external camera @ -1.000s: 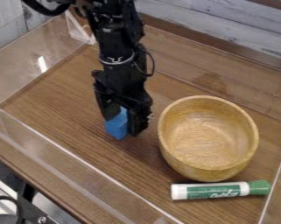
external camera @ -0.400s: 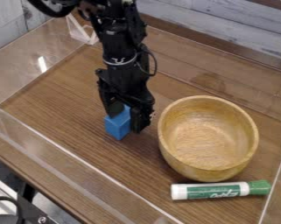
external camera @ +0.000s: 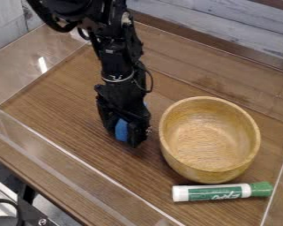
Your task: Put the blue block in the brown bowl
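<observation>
The single camera view looks down at a dark wood-grain tabletop (external camera: 73, 106) enclosed by low clear plastic walls (external camera: 61, 163). The near wall runs diagonally from the left edge to the bottom, and another rises at the far left. Open wood lies to the left of the arm and in the near strip between the wall and the objects. To the right there is less room.

The black robot gripper (external camera: 127, 134) points straight down at the middle of the table, its jaws spread wide and set either side of the small bright-blue rectangular block (external camera: 123, 131). The block stands on the tabletop between the fingers. Only a narrow blue strip shows, and whether the fingers touch it cannot be told — the jaws are not clenched on it.

Just right of the gripper, close but apart, sits the large round light-brown wooden bowl (external camera: 211, 138) with a thick rim and nothing inside. Near and right of the bowl lies a green-and-white marker (external camera: 222, 191) on its side, almost touching the bowl's base. Its label carries white script writing.

Compared with a second ago, the gripper has come lower over the block — more of the blue is now hidden by the fingers. The bowl and marker have not moved.
</observation>
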You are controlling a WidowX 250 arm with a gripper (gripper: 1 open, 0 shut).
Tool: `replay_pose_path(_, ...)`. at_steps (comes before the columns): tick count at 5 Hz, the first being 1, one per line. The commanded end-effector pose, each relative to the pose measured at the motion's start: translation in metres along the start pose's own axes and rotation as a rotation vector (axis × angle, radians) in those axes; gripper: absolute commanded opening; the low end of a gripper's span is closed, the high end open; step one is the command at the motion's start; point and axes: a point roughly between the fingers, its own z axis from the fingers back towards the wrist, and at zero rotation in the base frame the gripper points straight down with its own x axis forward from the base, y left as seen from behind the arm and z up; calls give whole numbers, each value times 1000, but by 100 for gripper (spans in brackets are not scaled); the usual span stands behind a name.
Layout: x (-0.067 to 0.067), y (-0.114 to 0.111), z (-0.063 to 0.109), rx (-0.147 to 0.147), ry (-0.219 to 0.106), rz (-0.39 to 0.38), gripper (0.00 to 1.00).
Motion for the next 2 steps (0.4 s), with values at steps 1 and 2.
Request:
replay_pose_path(1,7,2,5,12,-31,-11,0)
replay_pose_path(2,9,3,7,20,-25,-25,0)
